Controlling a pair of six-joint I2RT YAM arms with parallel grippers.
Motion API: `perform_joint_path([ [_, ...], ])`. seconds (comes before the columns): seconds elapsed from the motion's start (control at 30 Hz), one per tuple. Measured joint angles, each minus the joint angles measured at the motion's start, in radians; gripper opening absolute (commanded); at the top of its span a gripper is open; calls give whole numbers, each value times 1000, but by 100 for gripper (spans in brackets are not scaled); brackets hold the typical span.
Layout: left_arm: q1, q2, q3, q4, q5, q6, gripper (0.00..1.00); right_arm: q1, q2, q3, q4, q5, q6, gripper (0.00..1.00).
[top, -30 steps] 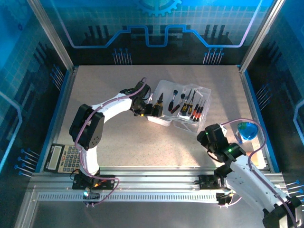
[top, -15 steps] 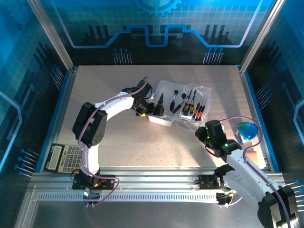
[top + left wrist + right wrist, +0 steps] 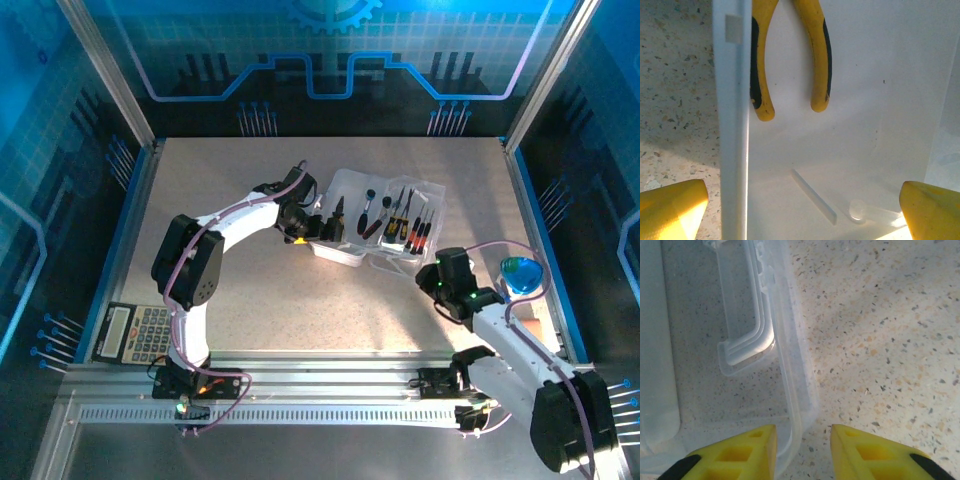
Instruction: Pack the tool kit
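Observation:
The clear hinged case lies open in mid-table. Yellow-handled pliers rest in its left half, red/black and yellow/black screwdrivers in its right half. My left gripper is at the case's left side, open wide. In the left wrist view its fingers straddle the case's white wall, with the pliers' handles lying inside ahead. My right gripper is at the case's near right corner, open, with the clear rim between its fingers.
A grey calculator lies at the table's near left edge. A blue round object sits by the right wall, close to my right arm. Bare speckled tabletop stretches in front of the case.
My right arm has reached forward and down, bringing its gripper to the case's near right corner. The left gripper has shifted only slightly at the case's left side.

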Motion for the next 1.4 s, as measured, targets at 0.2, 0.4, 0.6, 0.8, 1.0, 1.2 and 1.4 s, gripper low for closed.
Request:
perform_joint_path([
  [0.2,15,0,0,0,12,0,99,-11,59,0,74,-15,-24,14],
  [0.4,34,-12,0,-2,14,0,99,-31,83,3,101,-14,-36,0],
  [0.6,66,-73,0,-8,14,0,99,-36,79,26,54,-13,-75,0],
  [0.8,121,-108,-18,15,25,-8,99,-47,41,100,-94,13,-154,0],
  [1.0,141,-108,-72,26,26,-29,99,-51,38,224,-215,53,-249,0],
  [1.2,141,-107,-97,53,34,-53,99,-44,38,343,-292,94,-333,0],
  [1.4,141,-83,-112,83,37,-53,99,26,52,441,-358,147,-389,0],
])
